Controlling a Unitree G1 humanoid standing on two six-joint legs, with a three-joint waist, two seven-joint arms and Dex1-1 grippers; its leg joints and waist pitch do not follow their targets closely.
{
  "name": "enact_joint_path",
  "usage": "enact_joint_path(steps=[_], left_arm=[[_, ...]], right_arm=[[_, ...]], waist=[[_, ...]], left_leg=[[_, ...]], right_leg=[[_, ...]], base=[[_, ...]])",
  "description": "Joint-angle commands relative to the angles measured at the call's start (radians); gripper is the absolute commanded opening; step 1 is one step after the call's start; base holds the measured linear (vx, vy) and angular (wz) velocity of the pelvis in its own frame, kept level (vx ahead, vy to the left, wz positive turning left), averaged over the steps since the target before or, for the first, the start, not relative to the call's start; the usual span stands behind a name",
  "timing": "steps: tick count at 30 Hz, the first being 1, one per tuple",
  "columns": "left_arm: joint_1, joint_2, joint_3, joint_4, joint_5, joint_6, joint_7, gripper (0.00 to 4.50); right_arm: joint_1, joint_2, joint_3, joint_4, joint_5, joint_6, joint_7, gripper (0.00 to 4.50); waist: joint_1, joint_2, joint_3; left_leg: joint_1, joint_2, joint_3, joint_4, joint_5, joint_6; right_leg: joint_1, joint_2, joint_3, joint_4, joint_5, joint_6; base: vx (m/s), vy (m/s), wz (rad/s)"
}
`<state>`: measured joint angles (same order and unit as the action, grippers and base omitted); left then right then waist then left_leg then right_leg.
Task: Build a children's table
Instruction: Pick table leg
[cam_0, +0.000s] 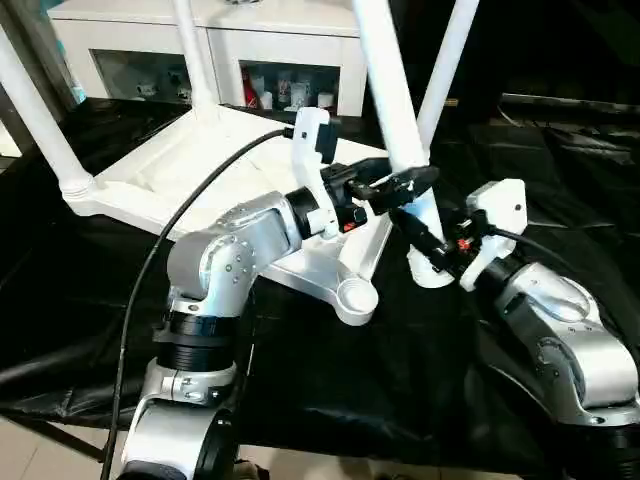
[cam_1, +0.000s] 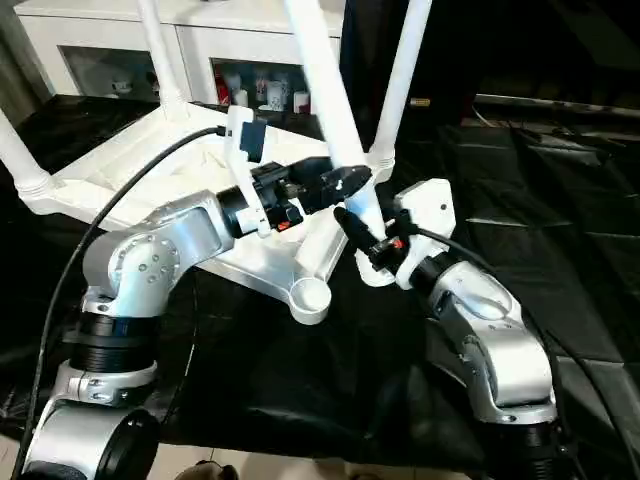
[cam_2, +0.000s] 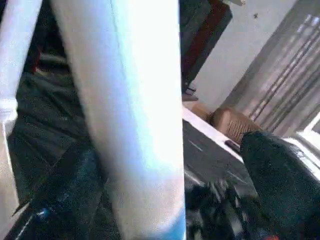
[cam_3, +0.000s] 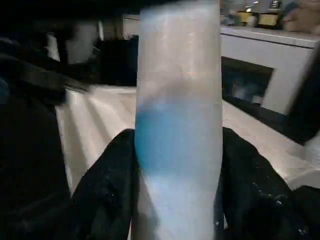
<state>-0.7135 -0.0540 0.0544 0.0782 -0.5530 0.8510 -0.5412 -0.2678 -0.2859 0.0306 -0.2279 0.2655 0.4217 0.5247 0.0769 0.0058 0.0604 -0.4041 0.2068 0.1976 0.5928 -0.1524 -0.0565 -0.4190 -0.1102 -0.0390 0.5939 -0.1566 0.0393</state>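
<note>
The white tabletop (cam_0: 190, 165) lies upside down on a black cloth, ribbed side up. Three white legs stand in its corner sockets: left (cam_0: 40, 125), back (cam_0: 195, 60) and right (cam_0: 445, 65). The near corner socket (cam_0: 357, 297) is empty. A fourth leg (cam_0: 385, 80) leans steeply, its lower end (cam_0: 430, 270) held in the air near the tabletop. My left gripper (cam_0: 405, 182) straddles this leg, open, with a gap at one finger (cam_2: 280, 175). Lower down, my right gripper (cam_0: 418, 232) is shut on the same leg (cam_3: 177, 125).
A white cabinet (cam_0: 280, 40) with glass-fronted shelves stands behind the table. The black cloth (cam_0: 400, 380) covers the work surface, and its front edge runs near my arms. A black cable (cam_0: 150, 260) loops over my left forearm.
</note>
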Motion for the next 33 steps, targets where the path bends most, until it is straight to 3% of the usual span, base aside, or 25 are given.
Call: enact_joint_path(steps=[1, 3, 10, 16, 33], left_arm=[[-0.025, -0.018, 0.020, -0.003, -0.028, 0.018, 0.028, 4.22], [-0.037, -0.051, 0.060, 0.008, -0.046, 0.025, 0.082, 4.15], [-0.048, -0.096, 0.098, 0.040, -0.043, -0.021, 0.168, 3.53], [-0.040, -0.109, 0.121, 0.022, -0.058, -0.002, 0.211, 3.09], [-0.024, -0.124, 0.104, 0.004, -0.093, -0.003, 0.254, 1.94]], right_arm=[[0.001, -0.006, 0.010, -0.019, -0.010, -0.012, 0.002, 1.88], [0.004, -0.005, 0.032, -0.019, -0.015, -0.016, -0.003, 1.88], [-0.005, 0.019, 0.045, -0.004, -0.033, -0.012, -0.030, 1.88], [-0.013, 0.039, 0.049, 0.015, -0.046, -0.019, -0.074, 1.88], [-0.035, 0.068, 0.055, 0.034, -0.049, -0.019, -0.103, 1.88]], waist=[[0.000, -0.025, -0.077], [0.000, -0.022, -0.077], [0.001, -0.025, -0.077], [-0.001, -0.030, -0.076], [-0.001, -0.025, -0.079]], left_leg=[[0.020, 0.003, -0.003, -0.066, -0.245, 0.007], [0.021, 0.004, -0.003, -0.065, -0.242, 0.008], [0.021, 0.002, -0.005, -0.065, -0.252, 0.011], [0.021, 0.003, -0.005, -0.065, -0.250, 0.008], [0.022, 0.002, -0.004, -0.063, -0.228, 0.006]], right_leg=[[0.044, -0.008, 0.014, -0.074, -0.303, -0.130], [0.044, -0.008, 0.014, -0.072, -0.290, -0.138], [0.044, -0.007, 0.012, -0.076, -0.312, -0.121], [0.042, -0.006, 0.012, -0.075, -0.315, -0.113], [0.046, -0.005, 0.013, -0.069, -0.246, -0.126]], base=[[0.000, 0.000, 0.00], [0.000, 0.000, 0.00], [0.000, 0.000, 0.00], [0.000, 0.000, 0.00], [0.000, 0.000, 0.00]])
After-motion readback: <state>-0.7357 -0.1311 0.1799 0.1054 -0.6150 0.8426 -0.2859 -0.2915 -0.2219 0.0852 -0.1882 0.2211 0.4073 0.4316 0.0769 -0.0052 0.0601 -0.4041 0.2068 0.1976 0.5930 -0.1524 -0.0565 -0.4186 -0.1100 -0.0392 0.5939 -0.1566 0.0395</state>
